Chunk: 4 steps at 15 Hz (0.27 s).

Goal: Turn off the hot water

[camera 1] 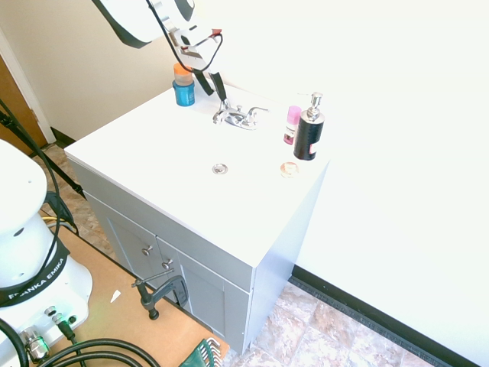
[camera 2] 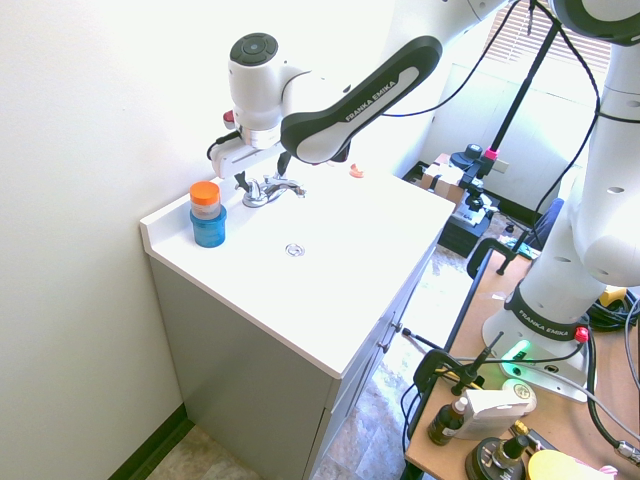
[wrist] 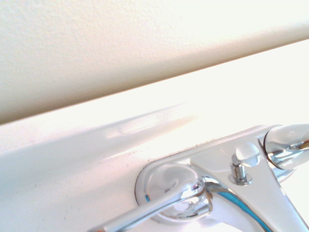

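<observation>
The chrome two-lever tap (camera 1: pixel 239 116) stands at the back of the white vanity top (camera 1: pixel 153 153), and no water is running from it. Its left lever (camera 1: pixel 222 115), the hot water control, lies under my gripper (camera 1: pixel 217 96). The gripper comes down from above with its dark fingers apart, open, holding nothing. In the second exterior view the gripper (camera 2: pixel 262 175) straddles the tap (camera 2: pixel 268 190). I cannot tell whether a finger touches the lever. Up close in the wrist view I see one lever (wrist: pixel 164 208), the small knob (wrist: pixel 245 155) and the other lever (wrist: pixel 287 142).
A blue bottle with an orange cap (camera 1: pixel 183 86) stands just left of the tap, close to the arm. On the right are a pink bottle (camera 1: pixel 292 125) and a black soap dispenser (camera 1: pixel 309 130). The drain (camera 1: pixel 220 168) lies in front. The wall rises right behind the tap.
</observation>
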{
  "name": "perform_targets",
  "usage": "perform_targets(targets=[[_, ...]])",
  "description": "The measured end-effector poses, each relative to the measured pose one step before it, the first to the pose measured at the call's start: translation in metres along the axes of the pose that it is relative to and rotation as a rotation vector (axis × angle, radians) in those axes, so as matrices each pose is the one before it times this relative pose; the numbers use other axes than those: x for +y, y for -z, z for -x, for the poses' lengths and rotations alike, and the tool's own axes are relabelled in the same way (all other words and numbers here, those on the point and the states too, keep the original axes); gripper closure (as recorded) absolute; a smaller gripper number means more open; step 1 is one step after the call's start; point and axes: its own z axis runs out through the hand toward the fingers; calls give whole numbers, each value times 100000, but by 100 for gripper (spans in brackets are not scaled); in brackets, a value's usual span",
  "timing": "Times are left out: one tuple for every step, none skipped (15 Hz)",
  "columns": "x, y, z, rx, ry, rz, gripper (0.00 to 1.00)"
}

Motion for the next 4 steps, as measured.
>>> perform_targets(targets=[[955, 434, -343, -2040, 2518, 222, 0], [1389, 581, -383, -1138, 2694, -525, 0], [1595, 474, -351, -519, 2699, -735, 0], [1842, 331, -204, -860, 1808, -504, 0]])
